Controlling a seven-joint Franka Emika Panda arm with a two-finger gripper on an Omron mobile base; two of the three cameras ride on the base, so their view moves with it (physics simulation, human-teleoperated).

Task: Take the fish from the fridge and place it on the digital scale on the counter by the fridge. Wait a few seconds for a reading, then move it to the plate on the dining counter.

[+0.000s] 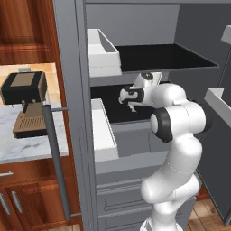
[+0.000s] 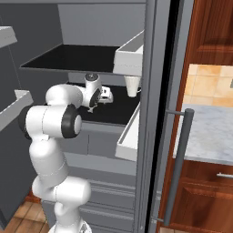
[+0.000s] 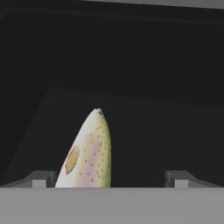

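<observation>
The fridge (image 1: 72, 90) stands open, and my arm reaches onto its dark middle shelf (image 1: 118, 115). In the hand view the fish (image 3: 89, 153), pale with pink and speckled flanks, lies on that shelf pointing away from me. It sits between my fingertips (image 3: 41, 178), closer to the left one. My gripper (image 3: 111, 179) is open with the tips wide apart, and neither tip touches the fish. From the base, the gripper (image 1: 131, 107) (image 2: 94, 108) hangs low over the shelf. The digital scale, the plate and the dining counter are out of view.
White bins (image 1: 103, 52) (image 1: 103, 131) line the fridge's left side, and door bins (image 1: 219, 99) stand to the right. A long grey bar handle (image 1: 56, 162) hangs in front. A brown-and-black coffee machine (image 1: 25, 101) sits on the marble worktop (image 1: 27, 144) to the left. A white cup (image 2: 132, 85) stands on the shelf.
</observation>
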